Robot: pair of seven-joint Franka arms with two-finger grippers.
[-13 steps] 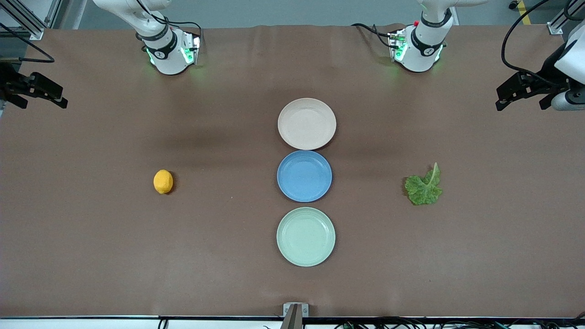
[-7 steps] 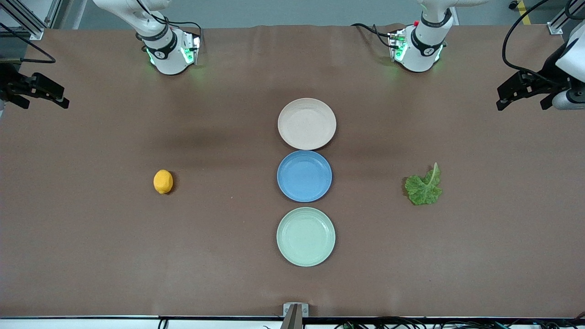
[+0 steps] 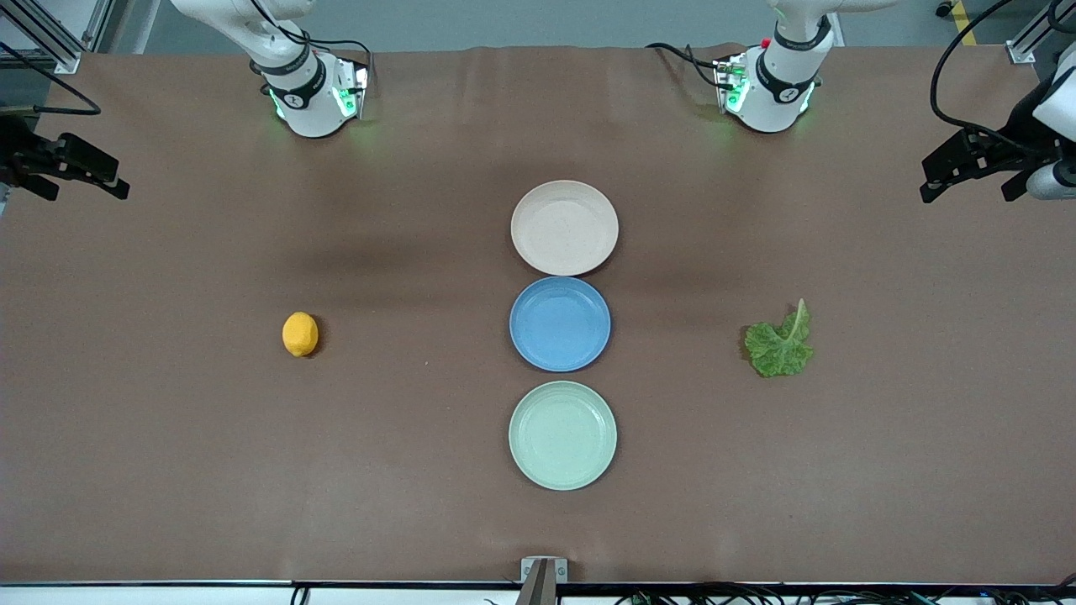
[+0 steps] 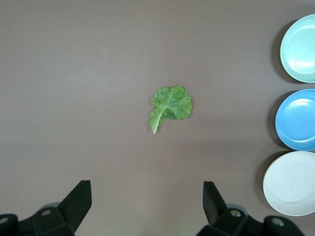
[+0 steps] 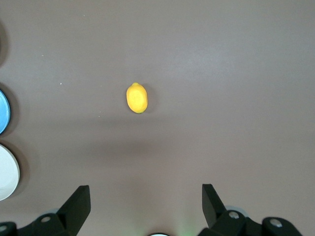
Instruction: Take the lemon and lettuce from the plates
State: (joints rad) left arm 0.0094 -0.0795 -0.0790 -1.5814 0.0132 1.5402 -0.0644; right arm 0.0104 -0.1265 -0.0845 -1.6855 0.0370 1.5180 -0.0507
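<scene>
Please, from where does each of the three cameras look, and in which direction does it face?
Front view: high across the table, facing both bases; right end effector and left end effector show at the table's ends.
Left wrist view: looks down on the lettuce; its own open fingers show.
Right wrist view: looks down on the lemon; its own open fingers show.
Shared: the blue plate shows in all views.

A wide table covered in a matte brown sheet (image 3: 252, 470) fills the view, lit evenly from above with soft shadows. Along the top edge runs a grey floor (image 3: 538, 21), with aluminium frame rails (image 3: 50, 38) at one corner.
</scene>
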